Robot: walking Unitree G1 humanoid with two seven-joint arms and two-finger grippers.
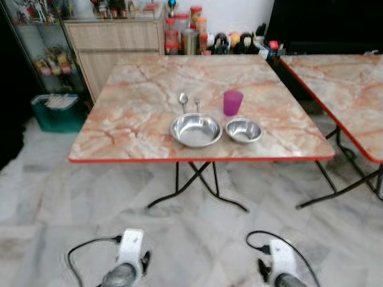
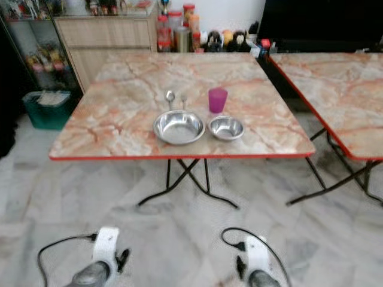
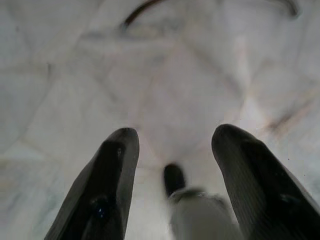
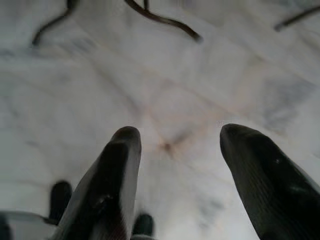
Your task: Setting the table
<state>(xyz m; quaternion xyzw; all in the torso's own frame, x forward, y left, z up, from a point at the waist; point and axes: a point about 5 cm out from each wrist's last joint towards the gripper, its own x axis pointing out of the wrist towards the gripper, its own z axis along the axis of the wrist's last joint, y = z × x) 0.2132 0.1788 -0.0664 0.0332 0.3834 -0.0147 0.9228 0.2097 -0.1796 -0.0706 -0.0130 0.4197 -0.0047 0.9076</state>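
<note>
A: Where is the setting?

B: On the marble desk, near its front edge: a large steel bowl, a small steel bowl just beside it on the robot's right, a purple cup behind the small one, and a spoon behind the large one, its handle running toward the robot.

A: And the hands?

B: Both hang low over the marble floor. The left hand has its fingers spread and holds nothing; so does the right hand.

A: Which is nearer?

B: The ware lies ahead and higher, roughly between the arms. I'd judge the right nearer the cup, the left nearer the spoon.
</note>
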